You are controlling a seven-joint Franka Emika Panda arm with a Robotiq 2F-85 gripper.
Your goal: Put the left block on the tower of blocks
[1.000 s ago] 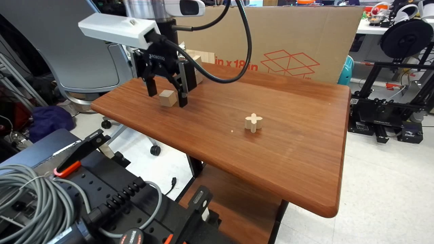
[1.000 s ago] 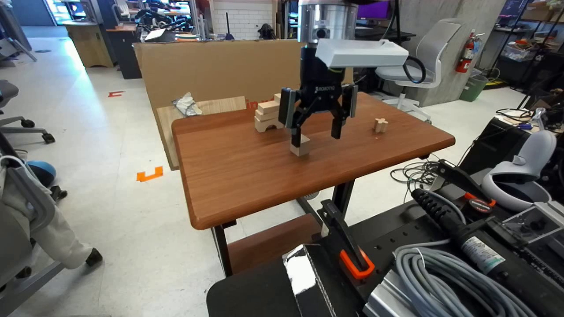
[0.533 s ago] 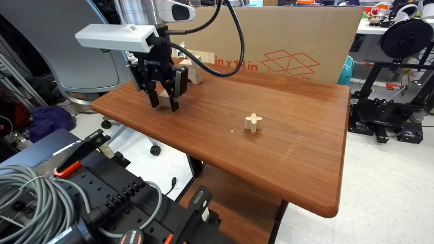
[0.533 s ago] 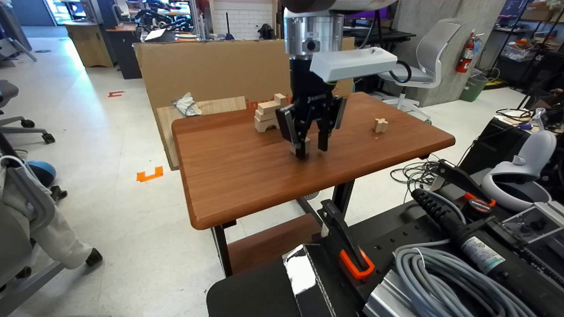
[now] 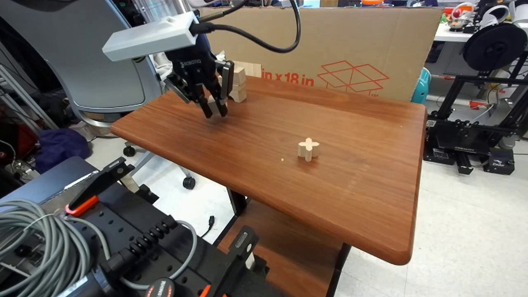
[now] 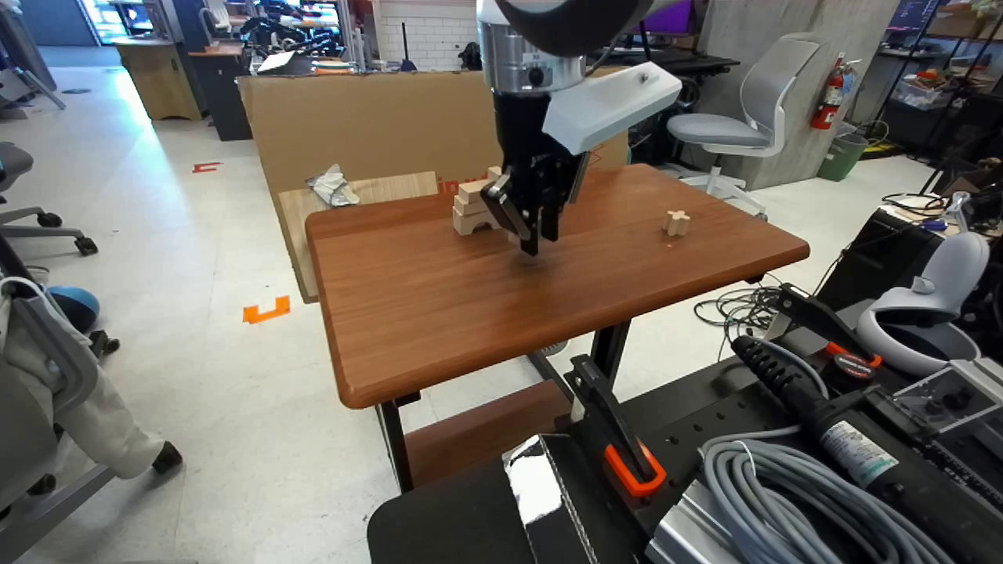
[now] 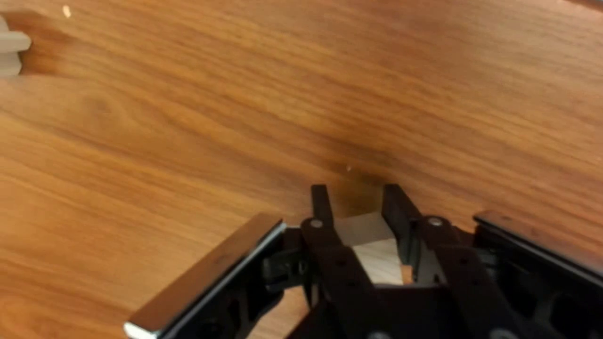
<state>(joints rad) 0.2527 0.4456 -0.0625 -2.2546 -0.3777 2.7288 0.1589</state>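
Note:
The left block, a plain tan cube, sits between the two fingers of my gripper, which is shut on it. In an exterior view the block shows only partly behind the fingers. My gripper is tilted, its tips a little above the tabletop with a shadow beneath. Close beyond it stands the tower of blocks, an arch piece with flat pieces and a small cube on top. The gripper hides part of the tower in both exterior views.
A pale cross-shaped block stands on the wooden table, away from the tower. Large cardboard rises behind the table's far edge. A grey chair is close to the table's end. The cable loops from the wrist.
My gripper came down around the left block and shut on it. Block and gripper have since risen off the table, tilted and shifted towards the tower.

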